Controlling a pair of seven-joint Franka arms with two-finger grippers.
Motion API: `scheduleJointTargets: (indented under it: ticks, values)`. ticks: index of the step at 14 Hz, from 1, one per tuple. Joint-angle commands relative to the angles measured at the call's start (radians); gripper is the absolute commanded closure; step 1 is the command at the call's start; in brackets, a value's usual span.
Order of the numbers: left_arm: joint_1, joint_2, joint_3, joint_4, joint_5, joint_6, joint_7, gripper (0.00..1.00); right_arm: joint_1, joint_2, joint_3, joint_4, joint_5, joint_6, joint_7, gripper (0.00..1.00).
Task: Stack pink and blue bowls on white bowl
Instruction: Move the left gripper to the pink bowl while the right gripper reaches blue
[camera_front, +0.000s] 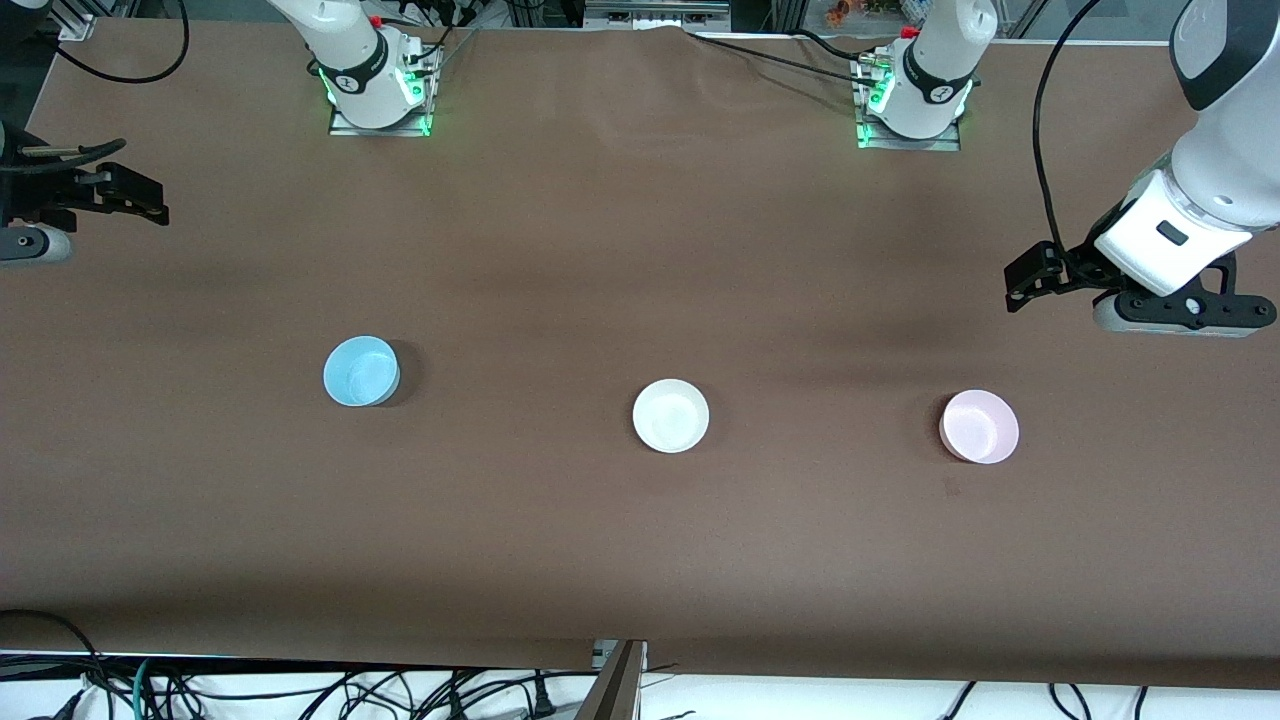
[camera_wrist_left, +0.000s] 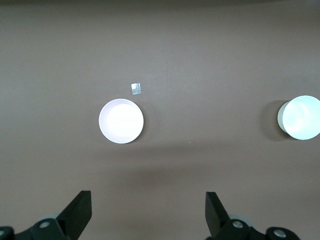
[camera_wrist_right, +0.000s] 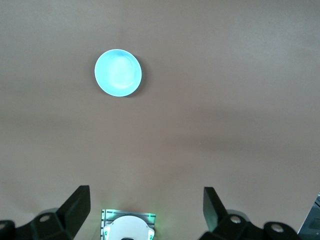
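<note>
Three bowls stand upright and apart in a row on the brown table. The light blue bowl (camera_front: 361, 371) is toward the right arm's end, the white bowl (camera_front: 671, 415) in the middle, the pale pink bowl (camera_front: 979, 426) toward the left arm's end. My left gripper (camera_front: 1030, 280) is open and empty, up over bare table beside the pink bowl. The left wrist view shows the pink bowl (camera_wrist_left: 121, 121), the white bowl (camera_wrist_left: 300, 117) and the left gripper (camera_wrist_left: 147, 200). My right gripper (camera_front: 140, 195) is open and empty at the right arm's end. The right wrist view shows the blue bowl (camera_wrist_right: 118, 72) and the right gripper (camera_wrist_right: 146, 197).
The two arm bases (camera_front: 380, 90) (camera_front: 910, 95) stand at the table's back edge. A small pale mark (camera_front: 950, 487) lies on the table next to the pink bowl, nearer to the front camera. Cables hang past the table's front edge (camera_front: 300, 690).
</note>
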Motion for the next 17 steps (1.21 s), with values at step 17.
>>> scheduleJointTargets:
  ticks: [17]
  values:
    - [0.22,0.408,0.016,0.049,0.007,0.274,0.275,0.0,-0.022,0.026,-0.011,0.025,0.052,0.007,0.046,0.0]
